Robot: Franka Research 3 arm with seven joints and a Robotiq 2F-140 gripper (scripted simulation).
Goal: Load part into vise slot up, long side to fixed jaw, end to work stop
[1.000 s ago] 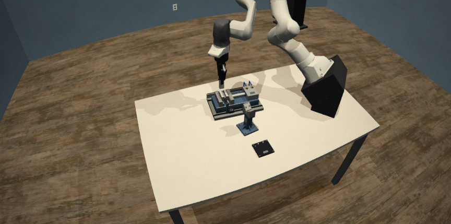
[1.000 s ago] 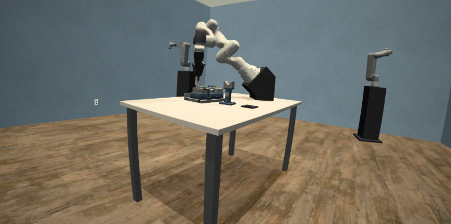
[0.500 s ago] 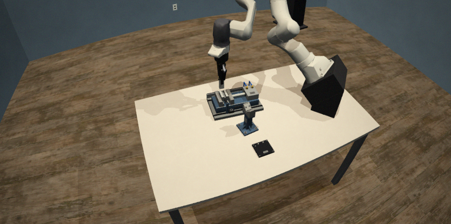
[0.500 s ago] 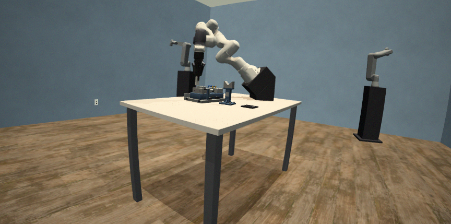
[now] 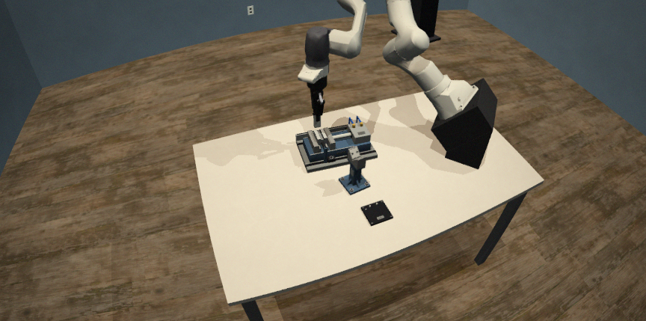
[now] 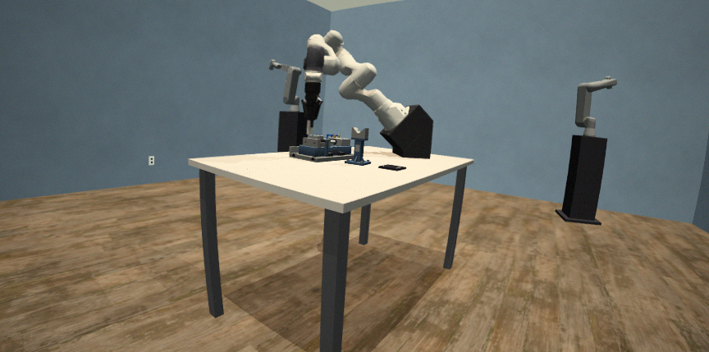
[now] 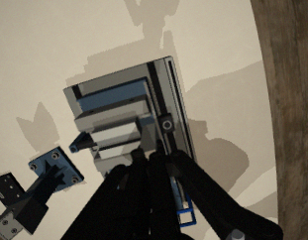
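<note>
My gripper (image 5: 317,120) (image 6: 309,126) (image 7: 152,134) is shut with nothing between its fingers. It hangs just above the far end of the vise (image 5: 334,156) (image 6: 322,147) (image 7: 113,95), on the side away from the air cylinder (image 5: 360,131). A light grey block that looks like the part (image 5: 323,135) (image 7: 117,135) lies between the jaws; I cannot make out its slot or whether it touches the work stop. The black infeed plate (image 5: 376,212) (image 6: 391,167) (image 7: 7,187) carries no block.
The V-block (image 5: 354,170) (image 6: 359,144) (image 7: 54,168) on its blue foot stands between the vise and the infeed plate. The arm's black base (image 5: 467,131) sits at the table's right rear. The table edge runs close behind the vise.
</note>
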